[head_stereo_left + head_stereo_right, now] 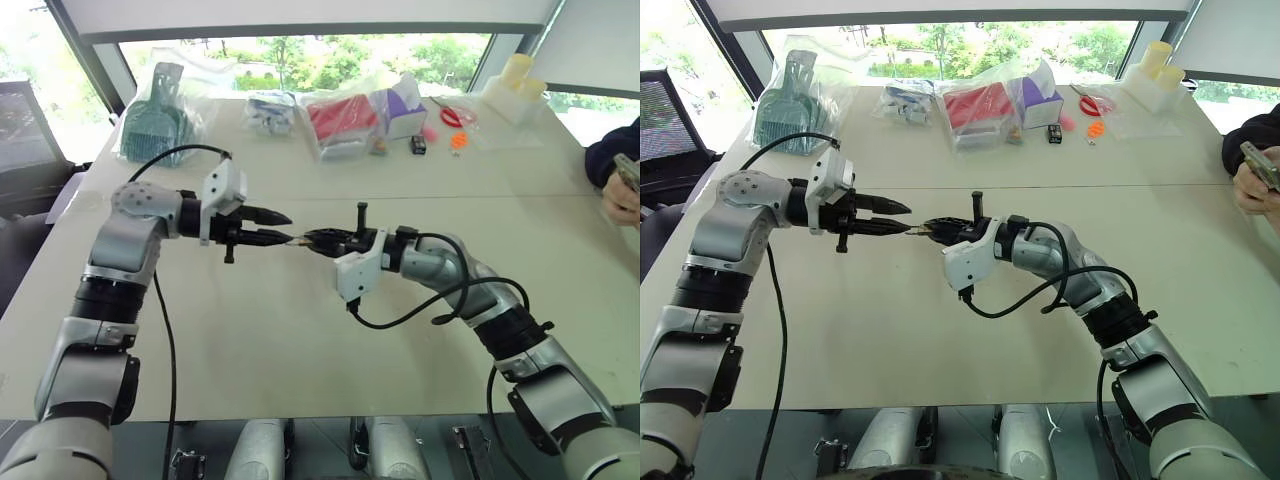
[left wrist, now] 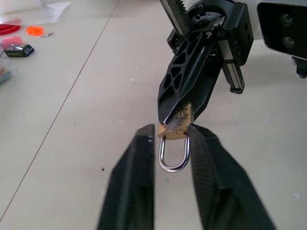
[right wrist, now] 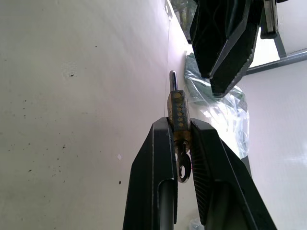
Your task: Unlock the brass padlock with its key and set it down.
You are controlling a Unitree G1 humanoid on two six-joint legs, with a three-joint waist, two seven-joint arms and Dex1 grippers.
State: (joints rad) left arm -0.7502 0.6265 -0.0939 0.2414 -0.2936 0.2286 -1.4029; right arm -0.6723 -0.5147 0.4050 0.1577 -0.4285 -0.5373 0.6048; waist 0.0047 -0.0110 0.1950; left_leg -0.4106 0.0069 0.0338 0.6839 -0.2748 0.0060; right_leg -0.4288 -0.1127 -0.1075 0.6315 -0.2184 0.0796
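Note:
The brass padlock hangs in the air above the middle of the table, between my two grippers. My right gripper is shut on its brass body. The key sticks out of the lock's keyhole end, down between the right fingers. The silvery shackle points toward my left gripper, whose two fingers are still parted and do not yet grip it. In the left eye view the two grippers meet tip to tip at the padlock.
Along the far edge lie plastic bags with a green scoop, a red pack and a purple box, plus red scissors and a small black item. A person's hand rests at the right edge.

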